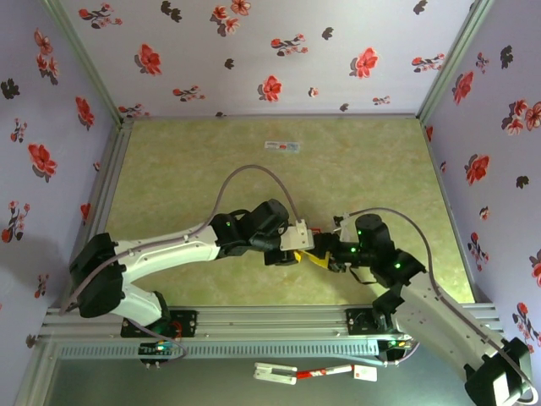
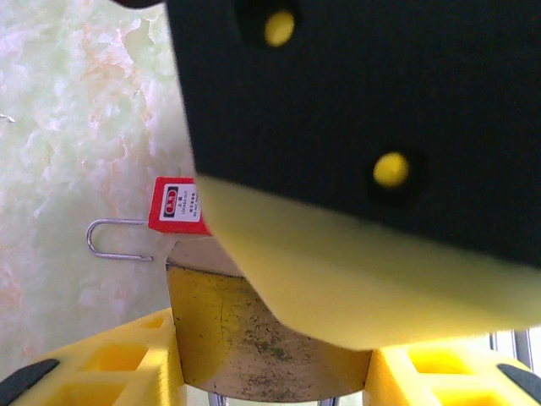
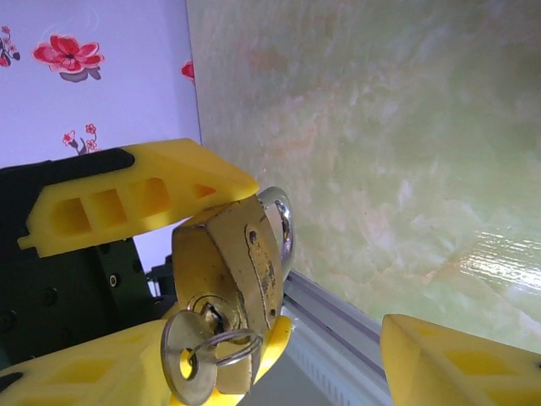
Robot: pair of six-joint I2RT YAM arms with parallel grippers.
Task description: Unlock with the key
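padlock (image 3: pixel 232 262): brass body, scuffed. It is held off the table (image 3: pixel 406 127) between the two wrists, over the near part of the surface. The keyway end faces the right wrist camera and the shackle (image 3: pixel 283 224) points away.
padlock handling (judged): solid metal, heavy for its bulk, fully rigid, not fragile. The smooth faces could slide on plastic fingers. Best held by the narrow sides of the body, leaving the keyway end and shackle free.
key (image 3: pixel 190 359): seated in the keyway, flat bow sticking out, with a wire ring (image 3: pixel 232 342) threaded through it.
key handling (judged): thin, light, stiff. Pinch the bow across its two flat faces. The loose ring may get under a pad.
left gripper (image 2: pixel 272 364): clamped on the padlock body, fingers on its narrow sides. One finger (image 3: pixel 127 199) is seen pressing the upper side.
right gripper (image 3: pixel 334 355): jaws apart, one on either side of the key. The right-hand finger stands well clear of the bow, so nothing is gripped.
step (judged): close on the padlock body, then the left gripper lets go.
risk (judged): an off-centre pinch slips off the body.
surroundings: a red padlock (image 2: pixel 177 205) with a thin shackle lies on the table beyond.
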